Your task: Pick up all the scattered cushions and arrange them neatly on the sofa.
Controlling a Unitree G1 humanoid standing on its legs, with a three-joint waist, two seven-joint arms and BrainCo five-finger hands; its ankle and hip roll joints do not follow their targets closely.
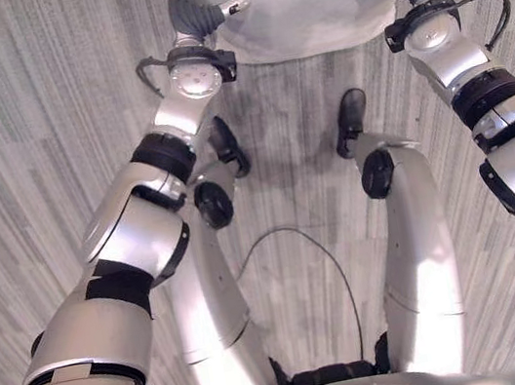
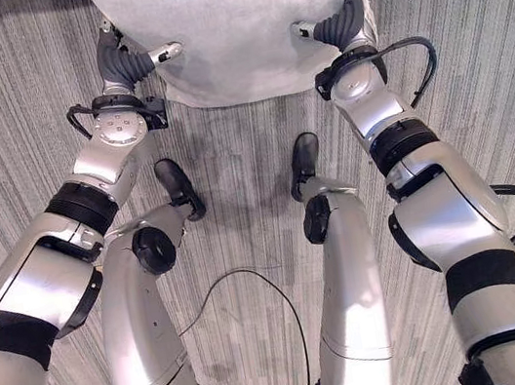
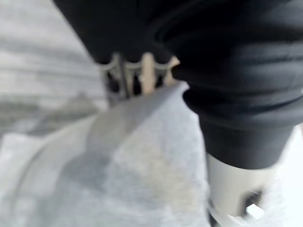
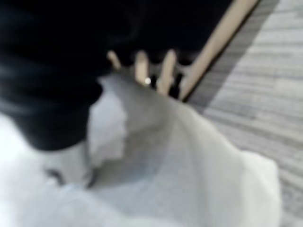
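On the striped floor: pale grey cushion, left hand and right hand at opposite sides, fingers just starting to close.

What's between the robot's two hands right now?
The pale grey cushion spans the whole gap between the left hand and right hand, seen in both eye views.

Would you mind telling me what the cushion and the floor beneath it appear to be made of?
The cushion looks like soft pale grey woven fabric, matte. The floor seems to be low-pile grey carpet with streaked stripes, though that could be printed vinyl.
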